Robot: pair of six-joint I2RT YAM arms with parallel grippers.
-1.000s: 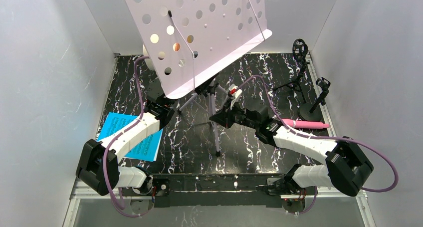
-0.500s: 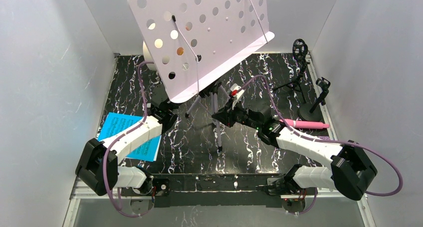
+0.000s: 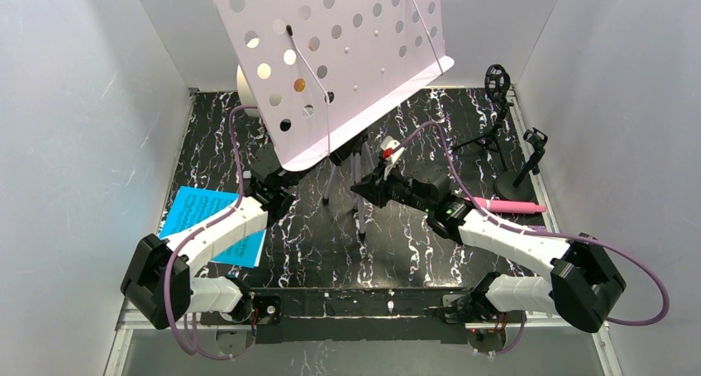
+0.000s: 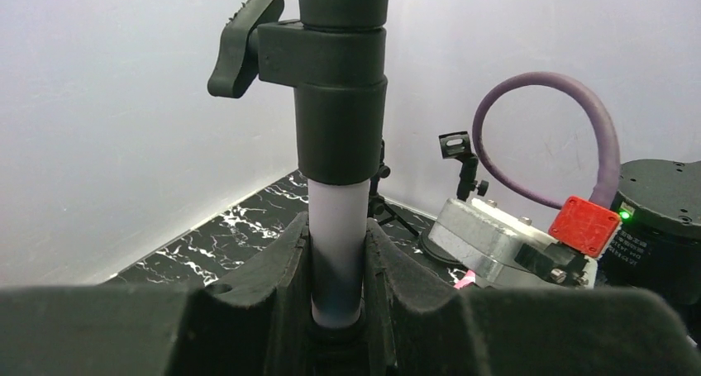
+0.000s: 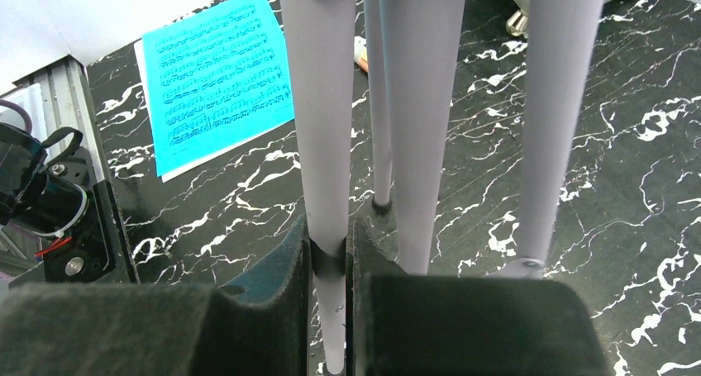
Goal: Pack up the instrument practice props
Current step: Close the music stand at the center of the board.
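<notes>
1. Left tool (image 4: 337, 252) is my first check. Its fingers (image 4: 285, 268) are pressed onto the rack's lilac pole (image 4: 337, 202), just under the black collar (image 4: 340, 103). That pinch looks solid from the wrist view.
2. Right tool (image 5: 329, 248) is clamped on one lilac leg (image 5: 324, 103), well above its foot. The other legs hang close beside it, bunched together.
3. From the top view the rack (image 3: 347, 54) sits mid-surface, toward the back. Its perforated plate tilts steeply and hides the pole and much of the left tool.
4. I can't tell whether the leg feet touch the surface (image 3: 430, 252) or hang just above it.
5. The blue sheet (image 3: 216, 226) lies flat at the near left, partly under my left arm. The right wrist view shows printed staves on it, with a white edge peeking out beneath.
6. The pink mic (image 3: 506, 204) lies on its side at the right, just beside my right arm.
7. One black stand (image 3: 496, 120) is upright in the far right corner. A second (image 3: 529, 157) is just beside it, nearer the wall, close behind the pink mic.
8. A cream drum (image 3: 245, 87) peeks out behind the plate's left edge, at the back.
</notes>
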